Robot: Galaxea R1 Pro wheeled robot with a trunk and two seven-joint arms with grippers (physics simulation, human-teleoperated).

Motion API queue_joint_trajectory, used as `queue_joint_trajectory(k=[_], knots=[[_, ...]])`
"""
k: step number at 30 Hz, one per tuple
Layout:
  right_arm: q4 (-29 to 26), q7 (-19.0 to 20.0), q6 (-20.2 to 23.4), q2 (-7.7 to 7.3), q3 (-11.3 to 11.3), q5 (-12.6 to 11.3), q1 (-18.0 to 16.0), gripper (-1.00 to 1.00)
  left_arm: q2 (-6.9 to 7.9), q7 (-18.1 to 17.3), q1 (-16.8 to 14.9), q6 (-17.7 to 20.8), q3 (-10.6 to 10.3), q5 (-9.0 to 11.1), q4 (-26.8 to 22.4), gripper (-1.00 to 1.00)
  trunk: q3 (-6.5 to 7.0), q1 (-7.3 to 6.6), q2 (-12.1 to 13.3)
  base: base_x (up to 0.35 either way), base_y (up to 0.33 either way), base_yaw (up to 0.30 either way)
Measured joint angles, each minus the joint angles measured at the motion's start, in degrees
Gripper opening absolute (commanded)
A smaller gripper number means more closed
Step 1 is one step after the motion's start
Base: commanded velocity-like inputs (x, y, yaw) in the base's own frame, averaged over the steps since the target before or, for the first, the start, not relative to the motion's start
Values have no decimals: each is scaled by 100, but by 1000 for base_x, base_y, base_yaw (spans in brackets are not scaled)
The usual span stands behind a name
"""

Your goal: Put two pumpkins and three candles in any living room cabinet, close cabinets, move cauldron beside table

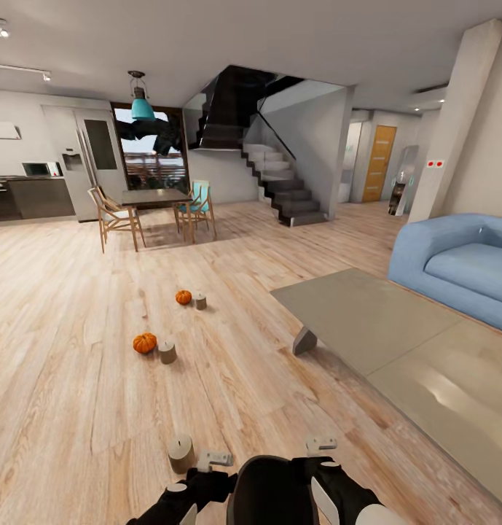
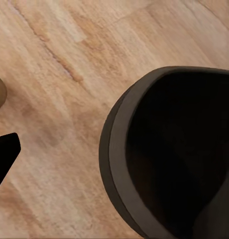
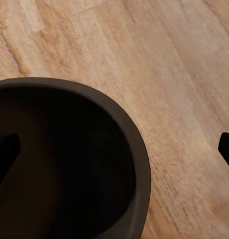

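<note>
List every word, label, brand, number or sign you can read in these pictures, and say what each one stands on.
No readable text in any view.
Two small red signs on the white wall by the pillar: too small to read.
A tall display panel beside the orange door: markings blurred.
The fridge, microwave, cauldron and candles show no labels.

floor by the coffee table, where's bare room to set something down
Bare floor lies between the near pumpkin and the coffee table, and beside its slab leg. The tabletop looks bare too. It is crowded by the cauldron, where a candle stands near the left end effector.
</note>
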Motion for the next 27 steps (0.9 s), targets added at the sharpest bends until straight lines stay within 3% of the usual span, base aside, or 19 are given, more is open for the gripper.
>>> queue_joint_trajectory(k=[8, 13, 27], knots=[[0, 2, 1, 0, 7, 0, 0, 100, -158, 30, -9, 50, 9, 5, -288, 100, -143, 175, -319, 0, 0, 0], [0, -3, 1, 0, 8, 0, 0, 100, -216, 31, -8, 37, 21, 0, -417, 100, -144, 176, -321, 0, 0, 0], [10, -32, -16, 0, 8, 12, -1, 100, -248, 26, -1, -22, 12, 19, -368, 100, -395, 483, -881, 0, 0, 0]])
